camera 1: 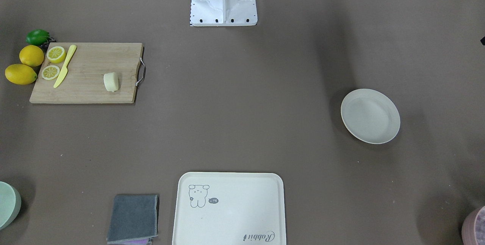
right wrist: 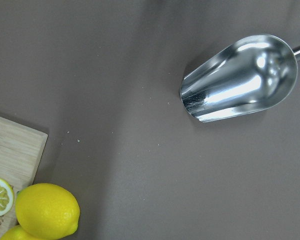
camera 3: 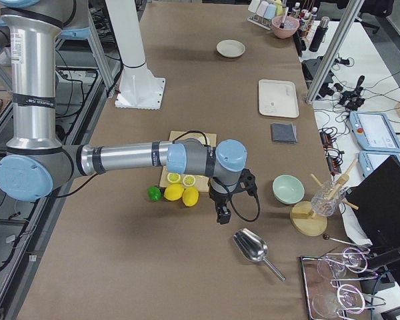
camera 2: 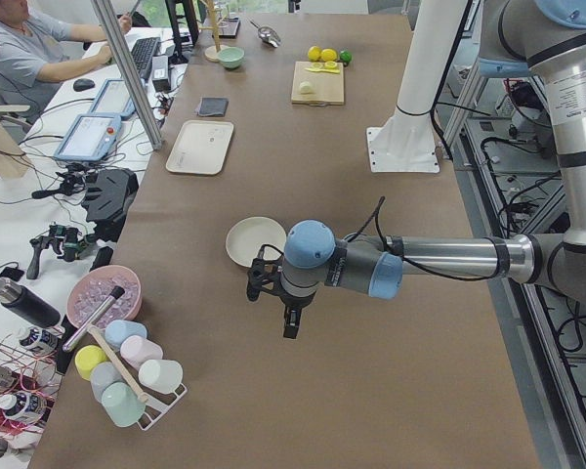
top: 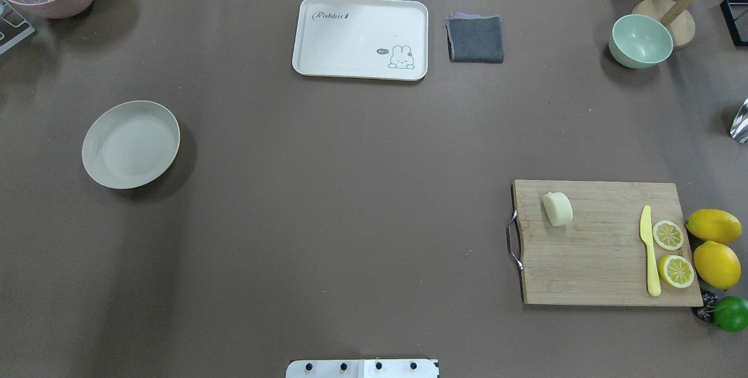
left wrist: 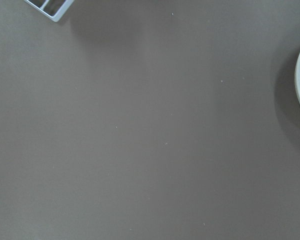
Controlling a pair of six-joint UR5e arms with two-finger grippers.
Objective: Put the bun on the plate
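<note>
Bun (top: 558, 209) lies on the wooden cutting board (top: 596, 249), near right, at the handle end. The same board carries a yellow knife (top: 648, 255) and two lemon halves (top: 667, 235). Plate (top: 131, 144) sits on the left, well apart from the bun. Far left, a pink bowl (top: 79, 1) holds clear ice-like pieces. Left gripper (camera 2: 288, 315) hangs over the table beside the plate. Right gripper (camera 3: 223, 213) hangs just past the whole lemons (camera 3: 175, 193). Both claws are open.
</note>
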